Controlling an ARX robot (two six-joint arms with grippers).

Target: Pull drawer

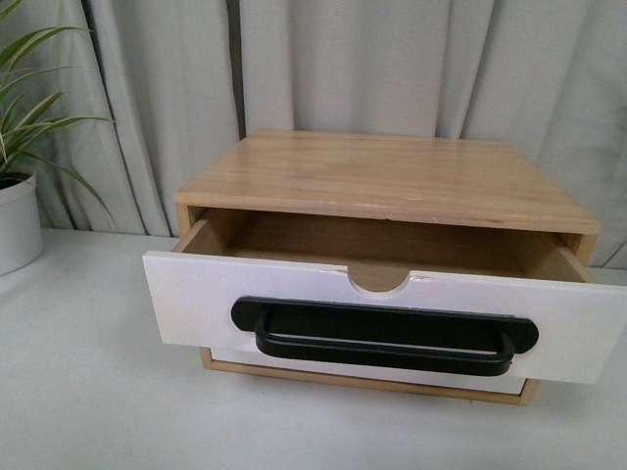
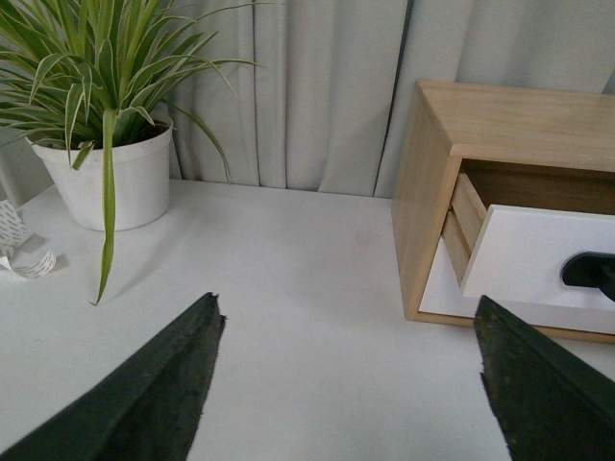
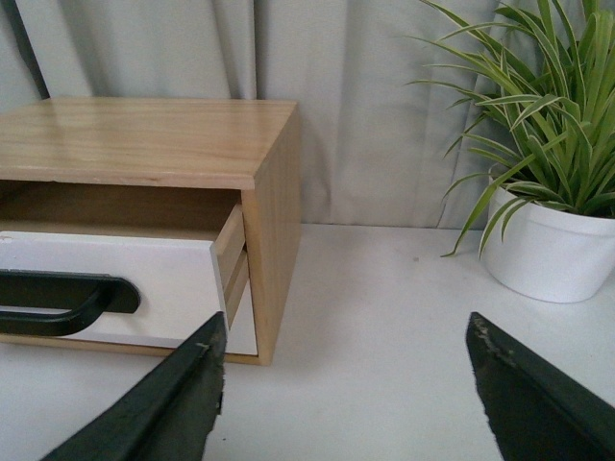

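The drawer (image 1: 196,294), white-fronted with a long black bar handle (image 1: 384,336) and a semicircular notch (image 1: 379,280), stands pulled partly out of a wooden cabinet (image 1: 392,176). Its inside looks empty. Neither arm shows in the front view. The left wrist view has the drawer (image 2: 538,254) at one side, with my left gripper (image 2: 348,317) open over bare table beside the cabinet. My right gripper (image 3: 346,331) is open too, off the cabinet's other side, where the drawer (image 3: 144,279) and its handle (image 3: 67,300) show. Nothing is between either pair of fingers.
A plain white drawer front (image 1: 392,375) sits shut below the pulled one. A potted plant (image 1: 15,211) stands at the far left of the white table (image 1: 98,392); another plant (image 3: 553,245) shows in the right wrist view. Grey curtains (image 1: 392,59) hang behind.
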